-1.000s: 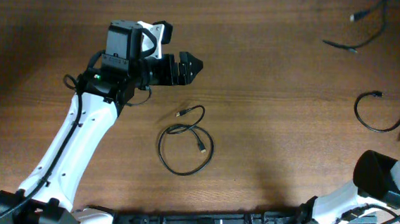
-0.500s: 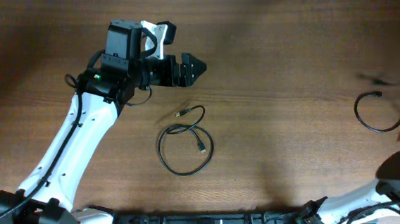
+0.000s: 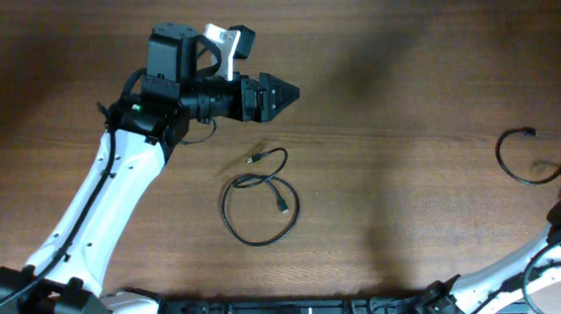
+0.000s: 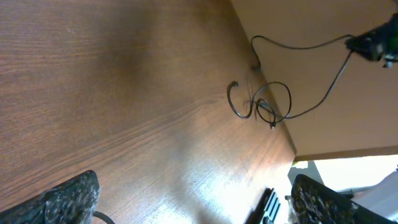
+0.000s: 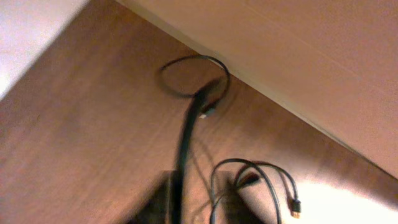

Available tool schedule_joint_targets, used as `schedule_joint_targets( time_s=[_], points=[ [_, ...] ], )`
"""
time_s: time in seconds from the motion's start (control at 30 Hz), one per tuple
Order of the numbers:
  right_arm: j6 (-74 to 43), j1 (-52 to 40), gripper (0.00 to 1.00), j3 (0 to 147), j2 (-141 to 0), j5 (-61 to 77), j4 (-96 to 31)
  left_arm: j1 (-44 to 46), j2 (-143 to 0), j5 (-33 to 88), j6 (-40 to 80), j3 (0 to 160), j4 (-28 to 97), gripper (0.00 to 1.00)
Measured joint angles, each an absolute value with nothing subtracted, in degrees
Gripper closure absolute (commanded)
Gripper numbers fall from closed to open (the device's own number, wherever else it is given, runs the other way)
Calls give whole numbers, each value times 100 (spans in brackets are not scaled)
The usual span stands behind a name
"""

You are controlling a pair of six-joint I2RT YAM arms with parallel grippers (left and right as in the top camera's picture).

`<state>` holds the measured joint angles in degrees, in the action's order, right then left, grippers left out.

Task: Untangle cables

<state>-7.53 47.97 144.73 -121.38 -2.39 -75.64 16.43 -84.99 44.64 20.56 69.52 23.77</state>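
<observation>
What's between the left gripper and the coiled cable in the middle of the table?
Nothing. In the overhead view, only bare wood of the table lies between the left gripper and the coiled cable; they are apart.

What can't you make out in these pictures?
Right end effector: right wrist view, motion blur hides whether it grips a cable; overhead, cut off by the right edge.
Cables at right: overhead, cut by frame edge.
Centre cable's plugs: overhead, too small.
</observation>
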Motion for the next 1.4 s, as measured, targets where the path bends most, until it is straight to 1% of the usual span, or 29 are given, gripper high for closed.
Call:
schedule_joint_targets(
  time_s=[0.13, 0.2, 0.4, 0.47, 0.53, 0.6, 0.63, 0.7, 0.8, 0.9, 1.03, 1.1, 1.27, 1.4],
  points=[
    [-884, 4803, 1, 14462, -12215, -449, -7533, 1643, -8499, 4508, 2058, 6952, 2375, 1],
    [-904, 4805, 1, 14462, -12215, -224, -7384, 1643, -8499, 4521, 2056, 6952, 2353, 1],
    [-878, 4729, 1, 14462, -12215, 1581, -7255, 1643, -8499, 4644, 2058, 6952, 2016, 1],
    [-543, 4560, 1, 14462, -12215, 2191, -7489, 1643, -8499, 4716, 2058, 6952, 1929, 1],
    [-128, 4265, 1, 14459, -12215, 2650, -7712, 1643, -8499, 4781, 2058, 6952, 1890, 1],
    [250, 3712, 1, 14457, -12215, 2989, -7922, 1643, -8499, 4827, 2058, 6952, 1855, 4],
    [349, 3463, 1, 14457, -12215, 3044, -8001, 1643, -8499, 4834, 2056, 6952, 1806, 4],
    [480, 2915, 1, 14455, -12215, 3140, -8206, 1643, -8499, 4853, 2058, 6952, 1590, 0],
    [587, 2211, 1, 14453, -12215, 3205, -8543, 1640, -8482, 4871, 2060, 6954, 1205, 1],
    [637, 1581, 1, 14453, -12215, 3122, -8965, 1525, -8276, 4901, 2058, 6954, 1160, 1],
    [639, 980, 1, 14453, -12215, 2930, -9424, 1133, -7811, 4930, 2058, 6954, 1365, 1],
    [635, 674, 1, 14453, -12215, 2851, -9684, 753, -7358, 4930, 2056, 6954, 1549, 1],
    [423, 102, 1, 14416, -12215, 2895, -9697, 226, -6702, 4943, 2056, 6960, 1872, 1],
    [255, -760, 1, 14411, -12210, 2770, -9699, 40, -6241, 4930, 1979, 6971, 2357, 1]
  ],
)
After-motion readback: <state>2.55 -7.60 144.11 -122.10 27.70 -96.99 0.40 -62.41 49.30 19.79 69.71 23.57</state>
